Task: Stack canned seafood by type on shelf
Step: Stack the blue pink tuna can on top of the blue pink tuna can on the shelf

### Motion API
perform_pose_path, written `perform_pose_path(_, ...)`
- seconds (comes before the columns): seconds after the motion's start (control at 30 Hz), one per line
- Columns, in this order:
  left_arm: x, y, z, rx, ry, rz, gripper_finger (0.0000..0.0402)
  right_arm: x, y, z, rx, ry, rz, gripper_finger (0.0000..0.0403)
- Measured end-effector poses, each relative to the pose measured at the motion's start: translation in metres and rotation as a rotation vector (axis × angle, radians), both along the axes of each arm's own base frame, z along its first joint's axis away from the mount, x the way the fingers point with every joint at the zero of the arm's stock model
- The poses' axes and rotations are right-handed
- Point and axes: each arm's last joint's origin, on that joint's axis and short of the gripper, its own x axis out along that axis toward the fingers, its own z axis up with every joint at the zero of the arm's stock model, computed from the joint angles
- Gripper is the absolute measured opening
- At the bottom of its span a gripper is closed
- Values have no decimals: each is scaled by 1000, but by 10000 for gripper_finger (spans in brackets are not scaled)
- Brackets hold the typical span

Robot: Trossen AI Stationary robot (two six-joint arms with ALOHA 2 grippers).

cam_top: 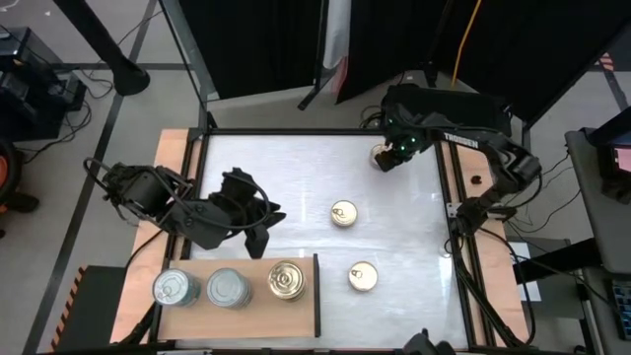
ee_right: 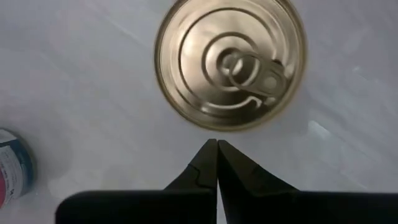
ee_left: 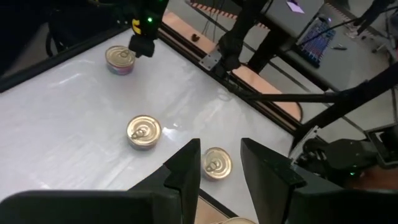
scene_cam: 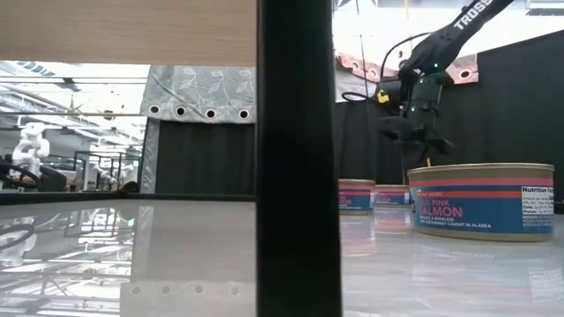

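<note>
Three gold-lidded tins lie flat on the white table: one far right (cam_top: 383,156), one mid-table (cam_top: 343,213), one nearer (cam_top: 362,277). The wooden shelf (cam_top: 197,314) at the near left carries two silver-lidded tins (cam_top: 175,288) (cam_top: 229,288) and one gold-lidded tin (cam_top: 287,281), side by side. My right gripper (ee_right: 216,149) is shut and hangs over the far-right tin (ee_right: 230,62), just off its rim. My left gripper (ee_left: 221,158) is mostly closed and hovers above the shelf's far edge (cam_top: 258,240).
A wooden rail and metal frame (cam_top: 455,197) border the table's right side. In the low view a dark upright (scene_cam: 300,158) blocks the middle, with labelled tins (scene_cam: 480,198) to its right. Open white tabletop (cam_top: 286,168) lies between the two arms.
</note>
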Motion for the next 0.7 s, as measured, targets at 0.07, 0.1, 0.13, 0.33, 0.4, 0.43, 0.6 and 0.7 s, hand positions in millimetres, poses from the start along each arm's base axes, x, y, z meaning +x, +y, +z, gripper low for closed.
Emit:
perform_pose_path(0.07,0,0,-1,10,5,6,121,1,-2,-2,-8,1,-1,0)
perform_pose_path(0.1,-1,1,-1,11,6,7,121,1,-3,-3,-16,5,-3,0)
perform_pose_path(0.13,-1,1,-1,12,8,8,121,2,-4,-4,-17,9,-5,0)
perform_pose_path(0.33,-1,1,-1,15,6,11,121,5,-8,-16,10,37,2,0)
perform_pose_path(0.4,-1,1,-1,14,6,12,121,6,-9,-19,14,37,6,0)
perform_pose_path(0.43,-1,1,-1,9,5,15,121,6,-10,-19,14,37,6,0)
perform_pose_path(0.6,-1,1,-1,-5,1,23,121,5,-8,-19,27,50,8,0)
perform_pose_path(0.7,-1,0,-1,-5,1,22,121,3,-4,-21,60,82,16,0)
